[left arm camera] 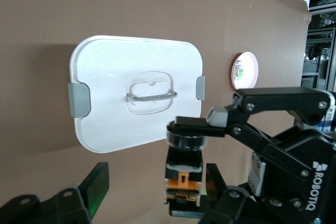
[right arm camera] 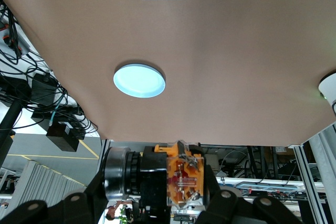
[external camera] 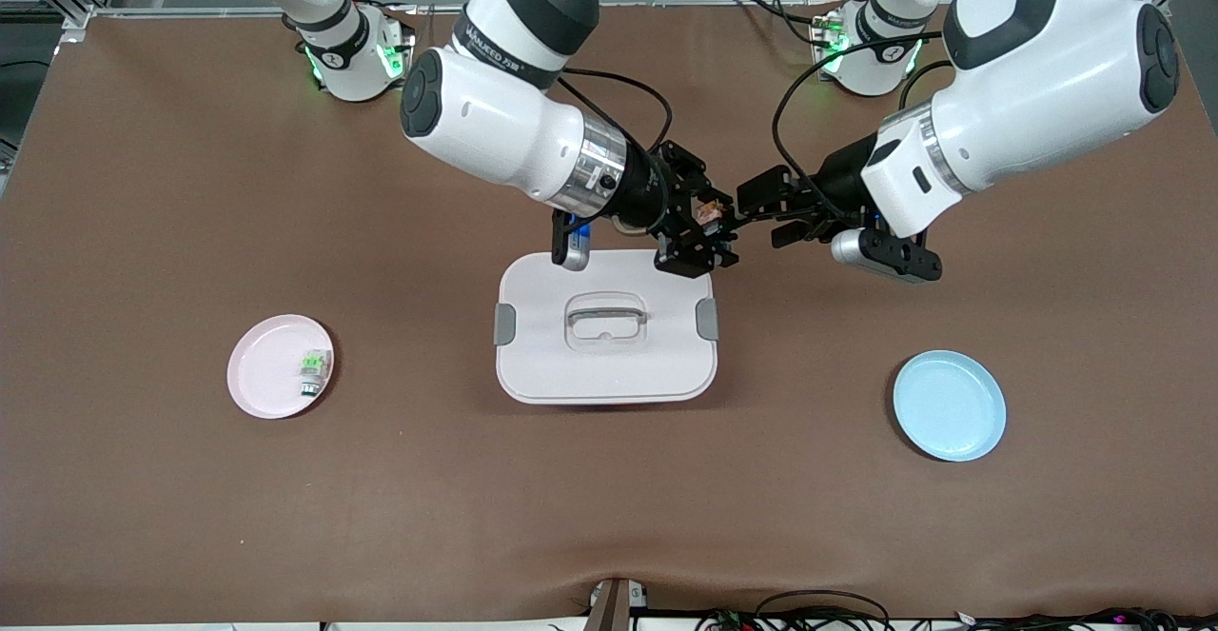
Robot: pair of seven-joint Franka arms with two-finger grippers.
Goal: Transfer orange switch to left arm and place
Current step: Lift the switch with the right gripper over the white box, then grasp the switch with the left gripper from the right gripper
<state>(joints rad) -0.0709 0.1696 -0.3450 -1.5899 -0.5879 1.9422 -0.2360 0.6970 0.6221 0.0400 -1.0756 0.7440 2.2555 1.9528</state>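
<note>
While you check the work surface, note that a brown mat covers the table point(external camera: 190, 479), with aluminium framing at the corners along the arms' side and cables trailing off the edge nearest the front camera. You see the box point(external camera: 605, 364) near the middle of the table, lid on, grey latches on two sides and a grey handle on top. You find a pink plate point(external camera: 266, 369) toward the right arm's end, carrying a small green-and-silver component point(external camera: 313, 370), and a blue plate point(external camera: 950, 405) toward the left arm's end. Both arms reach inward from their green-lit bases and meet in the air, over the box's edge that lies farther from the front camera. The right gripper point(external camera: 706, 222) is clenched on the orange switch point(external camera: 707, 211), which is held off the table; the right wrist view shows its orange body point(right arm camera: 181, 179) between the fingers. The left gripper point(external camera: 761, 214) faces it, just beside the switch, and its fingers stand apart on either side of the switch in the left wrist view, not clamped on it.
</note>
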